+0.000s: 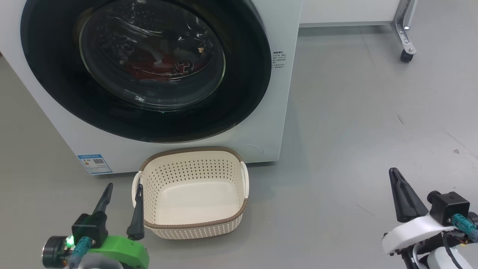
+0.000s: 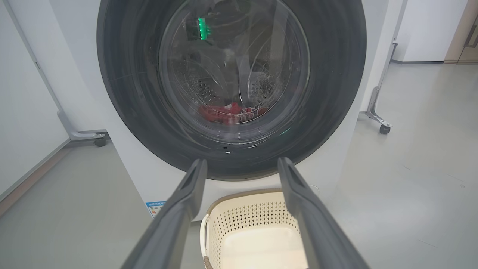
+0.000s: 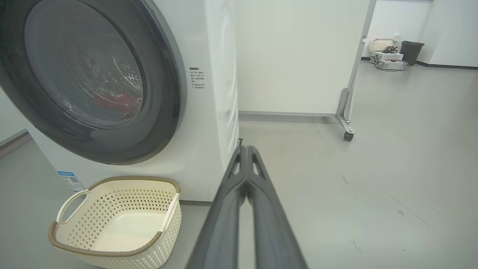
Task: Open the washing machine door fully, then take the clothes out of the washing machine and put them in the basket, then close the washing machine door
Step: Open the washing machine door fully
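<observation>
The washing machine door (image 1: 145, 67) stands closed, seated flat against the front of the washing machine (image 1: 287, 97). The first step, opening it fully, is judged to be in hand and not yet begun. Head view: the clothes (image 1: 160, 67) show as a red heap low in the drum behind the glass. The basket (image 1: 194, 151) sits on the floor just beside the machine's front, below the door, with nothing in it. The left gripper (image 1: 125, 185) hangs at the lower left, just beside the basket's left handle, jaws spread wide and bare. The right gripper (image 1: 393, 172) is at the lower right, well apart from machine and basket. Neither touches the door. Left wrist view: the two spread fingers frame the door's lower rim and the basket's far edge, and the arm faces the door squarely. Right wrist view: the fingers lie pressed together with nothing between them, aimed past the machine's right front corner. No handle or recess can be made out on the glossy rim, possibly lost in glare, so which edge swings free cannot be told. The next move calls for one gripper to reach the rim's free edge, hook or pinch it, and draw the door round on its hinge until fully open, keeping clear of the basket.
</observation>
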Robot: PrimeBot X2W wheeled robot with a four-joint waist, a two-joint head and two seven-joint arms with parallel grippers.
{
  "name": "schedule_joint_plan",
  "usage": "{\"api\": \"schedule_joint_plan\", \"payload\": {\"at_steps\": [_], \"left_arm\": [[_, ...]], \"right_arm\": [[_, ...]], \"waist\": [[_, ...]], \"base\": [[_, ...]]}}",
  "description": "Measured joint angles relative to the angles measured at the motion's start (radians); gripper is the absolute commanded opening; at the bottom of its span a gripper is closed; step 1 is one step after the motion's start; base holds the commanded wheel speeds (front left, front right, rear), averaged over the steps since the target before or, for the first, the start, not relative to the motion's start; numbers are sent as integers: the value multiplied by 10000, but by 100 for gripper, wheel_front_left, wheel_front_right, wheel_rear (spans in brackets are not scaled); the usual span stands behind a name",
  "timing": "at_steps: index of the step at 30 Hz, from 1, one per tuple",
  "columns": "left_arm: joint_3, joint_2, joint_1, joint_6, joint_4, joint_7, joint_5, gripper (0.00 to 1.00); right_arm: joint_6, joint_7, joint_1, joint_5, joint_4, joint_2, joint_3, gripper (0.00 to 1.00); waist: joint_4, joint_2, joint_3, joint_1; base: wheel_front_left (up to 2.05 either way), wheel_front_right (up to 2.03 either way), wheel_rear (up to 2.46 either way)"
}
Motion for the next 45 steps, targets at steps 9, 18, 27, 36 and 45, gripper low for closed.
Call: {"api": "schedule_joint_plan", "payload": {"at_steps": [9,18,27,36,45], "left_arm": [[13,-27,0,0,58,0,184,100],[44,-104,-1,-2,102,0,213,100],[100,-151,-28,-10,40,0,268,100],[84,-270,-348,-12,-61,0,372,100],[27,-353,-658,-90,-180,0,535,100]], "right_arm": [[92,0,0,-127,4,29,0,0],[360,0,1,339,157,288,-194,0],[838,58,-300,2243,343,995,-936,0],[1246,876,-1082,5246,560,1908,-1939,0],[1346,2520,-2300,8491,652,2077,-2759,0]], "waist": [[13,0,39,0],[58,0,107,0],[115,0,453,0],[271,0,892,-1],[492,0,1455,0]], "base": [[0,0,0],[0,0,0],[0,0,0],[0,0,0],[0,0,0]]}}
